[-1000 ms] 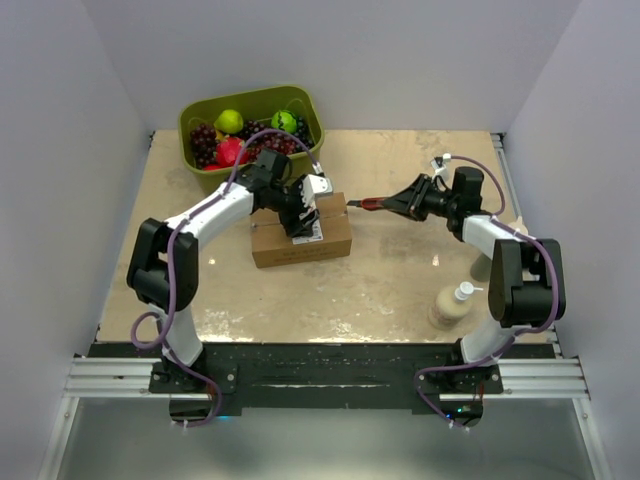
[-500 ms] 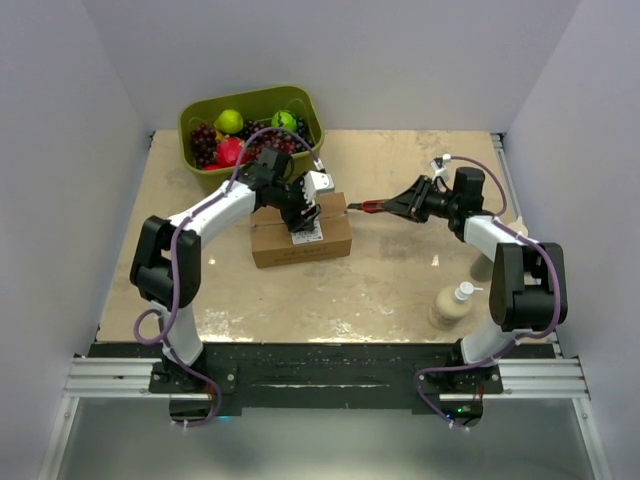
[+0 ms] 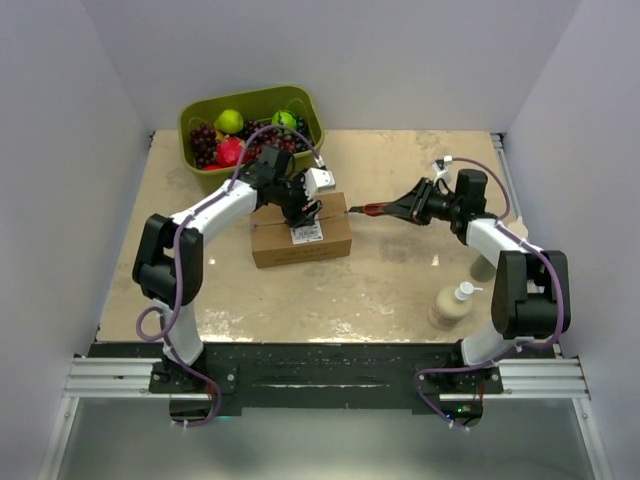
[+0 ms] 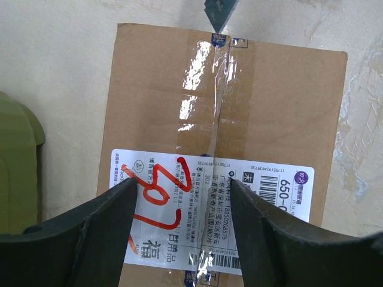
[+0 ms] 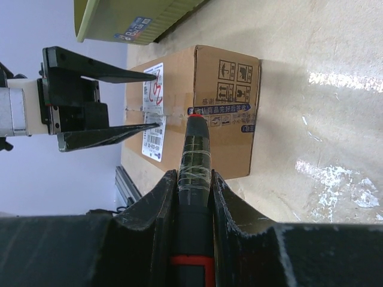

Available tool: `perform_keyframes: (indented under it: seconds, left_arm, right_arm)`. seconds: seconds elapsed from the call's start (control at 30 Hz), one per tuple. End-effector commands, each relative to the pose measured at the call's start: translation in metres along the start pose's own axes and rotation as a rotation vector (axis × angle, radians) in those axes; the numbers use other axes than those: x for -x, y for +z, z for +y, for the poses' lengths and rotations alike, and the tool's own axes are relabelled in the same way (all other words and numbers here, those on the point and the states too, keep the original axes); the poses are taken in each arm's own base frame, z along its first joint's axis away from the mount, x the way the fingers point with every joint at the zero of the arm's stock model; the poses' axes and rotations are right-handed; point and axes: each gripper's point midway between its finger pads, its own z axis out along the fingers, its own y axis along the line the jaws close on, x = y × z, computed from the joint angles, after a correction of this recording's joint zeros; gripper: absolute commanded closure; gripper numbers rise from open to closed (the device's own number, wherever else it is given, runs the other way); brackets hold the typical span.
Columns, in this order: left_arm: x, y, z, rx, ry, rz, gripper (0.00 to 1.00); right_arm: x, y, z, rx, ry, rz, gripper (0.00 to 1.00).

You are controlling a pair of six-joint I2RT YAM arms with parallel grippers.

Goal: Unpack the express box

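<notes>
The express box [image 3: 300, 238] is a brown carton with a white label, red marks and clear tape along its top seam. It lies at mid-table and also shows in the left wrist view [image 4: 251, 101] and the right wrist view [image 5: 224, 113]. My left gripper [image 3: 303, 205] is open and hovers over the box top, with its fingers over the label [image 4: 182, 194]. My right gripper [image 3: 418, 206] is shut on a black cutter with red trim [image 5: 194, 149]. The cutter's tip [image 4: 218, 12] rests at the box's right top edge, on the tape seam.
An olive-green bin [image 3: 250, 98] of grapes, apples and other fruit stands just behind the box, and it shows in the left wrist view [image 4: 15, 167]. A cream pump bottle [image 3: 452, 305] stands at the near right by the right arm's base.
My left gripper has shifted slightly toward the far side of the box top. The right arm has drawn slightly right, and the cutter tip stays at the box edge.
</notes>
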Motion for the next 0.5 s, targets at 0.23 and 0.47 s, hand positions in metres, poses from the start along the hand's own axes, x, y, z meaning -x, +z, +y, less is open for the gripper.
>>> perform_keyframes:
  seconds: [0.23,0.47]
  left_arm:
    - [-0.054,0.015,0.009,0.026,-0.053,0.175,0.33]
    - [-0.055,0.019,0.012,0.027,-0.052,0.178,0.34]
  right_arm:
    - [-0.038,-0.012,0.011,0.061,0.021,0.142,1.00]
    - [-0.043,-0.017,0.019,0.086,0.010,0.152,1.00]
